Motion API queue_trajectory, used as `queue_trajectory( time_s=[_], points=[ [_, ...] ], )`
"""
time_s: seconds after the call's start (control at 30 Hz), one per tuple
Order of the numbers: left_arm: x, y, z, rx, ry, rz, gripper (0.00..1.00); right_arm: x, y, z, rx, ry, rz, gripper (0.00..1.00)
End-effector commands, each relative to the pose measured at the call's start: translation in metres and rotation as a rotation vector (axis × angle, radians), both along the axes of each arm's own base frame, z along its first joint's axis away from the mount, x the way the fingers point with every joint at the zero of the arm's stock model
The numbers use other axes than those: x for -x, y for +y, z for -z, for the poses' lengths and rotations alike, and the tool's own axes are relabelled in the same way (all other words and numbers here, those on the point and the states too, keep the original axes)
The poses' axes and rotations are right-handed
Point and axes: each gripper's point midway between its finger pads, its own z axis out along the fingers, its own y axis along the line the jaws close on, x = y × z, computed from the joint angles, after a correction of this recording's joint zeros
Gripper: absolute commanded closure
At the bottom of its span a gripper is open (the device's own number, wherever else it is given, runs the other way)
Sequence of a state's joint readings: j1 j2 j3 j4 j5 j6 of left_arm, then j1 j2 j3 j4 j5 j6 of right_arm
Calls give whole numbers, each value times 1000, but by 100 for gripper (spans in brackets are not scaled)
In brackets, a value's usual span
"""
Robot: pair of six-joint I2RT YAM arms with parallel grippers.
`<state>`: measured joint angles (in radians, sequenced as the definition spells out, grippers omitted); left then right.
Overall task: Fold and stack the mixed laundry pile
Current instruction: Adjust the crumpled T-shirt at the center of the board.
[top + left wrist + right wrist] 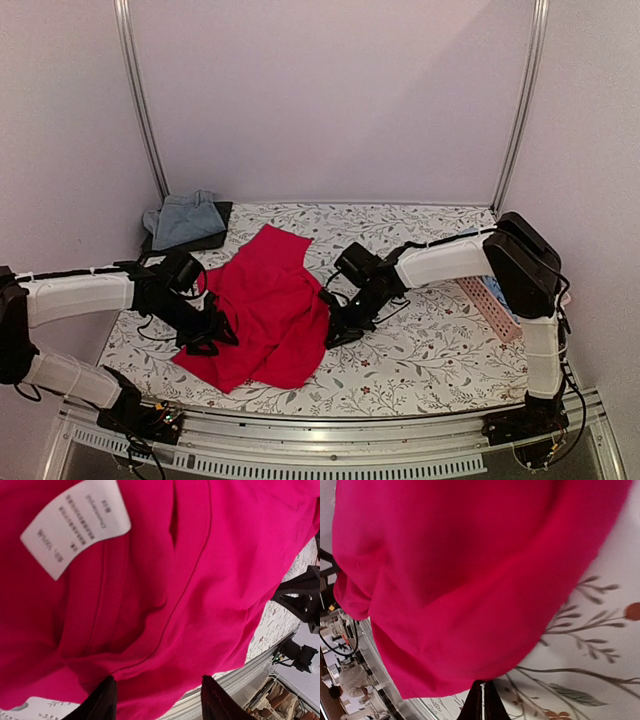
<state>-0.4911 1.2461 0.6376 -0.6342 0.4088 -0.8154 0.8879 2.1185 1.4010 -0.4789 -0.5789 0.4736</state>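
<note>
L gripper (159, 692) bottom of frame, jaws apart, tips in plain view above red garment (200, 580). R gripper (482, 695) closed at garment edge; actual grip unclear. Blue shirt (185, 218) bunched upper left.

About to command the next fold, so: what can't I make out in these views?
Label print, left wrist view: too small and blurred to read.
Right gripper, right wrist view: cut off by the bottom edge; whether it pinches the red garment is unclear.
Basket, top view: mostly behind the right arm; contents hidden.
Blue cloth, top view: too small to tell what lies under it.
</note>
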Motion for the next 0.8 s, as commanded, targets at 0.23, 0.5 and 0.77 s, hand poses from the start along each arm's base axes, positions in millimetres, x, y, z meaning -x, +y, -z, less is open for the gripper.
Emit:
queue_trajectory(
  time_s=[0.23,0.5,0.77],
  points=[
    [-79,-62,-62,170,-270,62,100,-89,-108,11,141,-89,203,99],
    [-49,27,-44,-33,-116,-225,53,-117,-82,-95,50,-357,139,55],
    [9,34,5,32,37,-286,40,-99,-57,-109,-33,-289,112,50]
  ],
)
